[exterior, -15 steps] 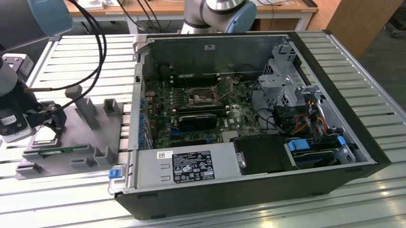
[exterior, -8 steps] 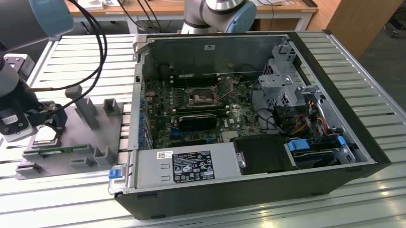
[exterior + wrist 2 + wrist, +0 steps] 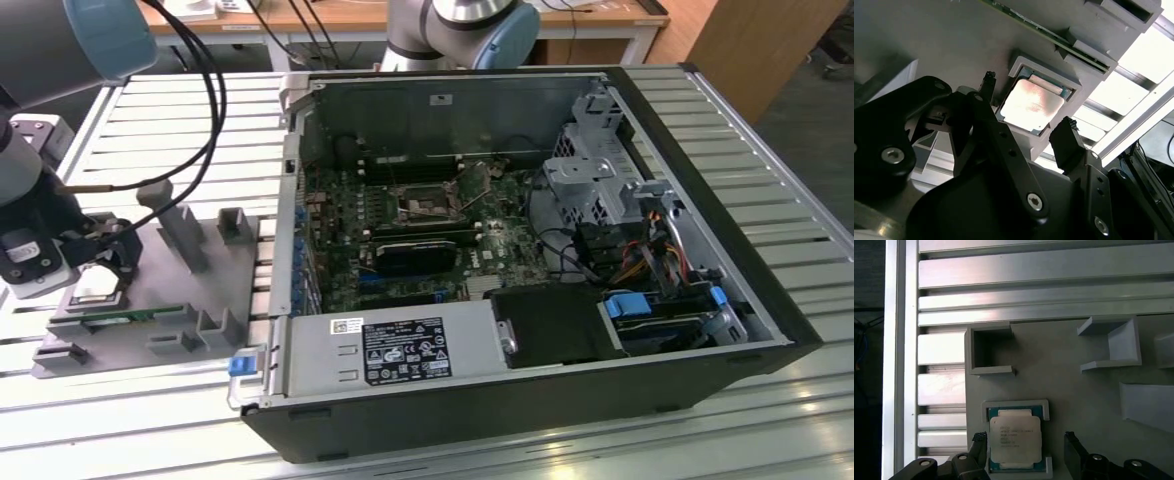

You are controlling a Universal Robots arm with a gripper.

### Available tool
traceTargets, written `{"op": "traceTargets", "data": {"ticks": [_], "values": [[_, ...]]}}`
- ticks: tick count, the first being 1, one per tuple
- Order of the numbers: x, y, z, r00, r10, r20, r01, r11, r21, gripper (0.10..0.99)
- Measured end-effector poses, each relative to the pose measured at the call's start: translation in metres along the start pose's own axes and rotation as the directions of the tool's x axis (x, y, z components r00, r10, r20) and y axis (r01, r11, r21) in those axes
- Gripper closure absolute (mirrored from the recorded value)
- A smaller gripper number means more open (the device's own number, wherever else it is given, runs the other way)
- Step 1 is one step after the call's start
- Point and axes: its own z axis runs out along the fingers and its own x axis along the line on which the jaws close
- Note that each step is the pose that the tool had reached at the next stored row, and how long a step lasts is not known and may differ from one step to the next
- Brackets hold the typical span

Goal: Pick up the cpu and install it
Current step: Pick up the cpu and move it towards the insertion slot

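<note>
- Shows the gripper point(image 3: 1028, 102) spread wide and holding nothing, with one black fingertip point(image 3: 989, 79) to each side of the cpu point(image 3: 1031, 102). Appears clear of the chip on both sides in both wrist views.
- Locates the cpu, silvery plate up, flat in a shallow square nest point(image 3: 1015, 406) on the grey fixture plate point(image 3: 180, 290). Sits at the exterior view's left, well apart from the open computer case point(image 3: 534, 400) on the slatted aluminium table point(image 3: 787, 170).
- Marks the step in hand, by judgement, as the pick: neither gripped nor lifted as yet.
- Centre over the chip before closing. Looks nearer to one finger than to the other in the first wrist view, so risks shoving the chip against the nest wall on an uneven close.
- Descend squarely, keeping both fingertips off the raised lips of the nest.
- Grip on the thin green rim, low enough to catch the board and not merely the metal lid.
- Close gently. Thin, rigid and smooth, hence likely to tilt or skid if pinched off-level.
- Raise straight up until clear of the nest walls, to avoid snagging a corner.
- Places the motherboard socket point(image 3: 430, 205) inside the case, far from the gripper. Too small to judge the state of its latch; installation not begun.
</note>
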Motion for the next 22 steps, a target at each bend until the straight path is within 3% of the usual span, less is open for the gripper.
{"op": "traceTargets", "data": {"ticks": [22], "values": [[0.0026,0.0026,0.0073,0.9999,-0.013,-0.0014,0.014,0.9999,0.001,0.369]]}}
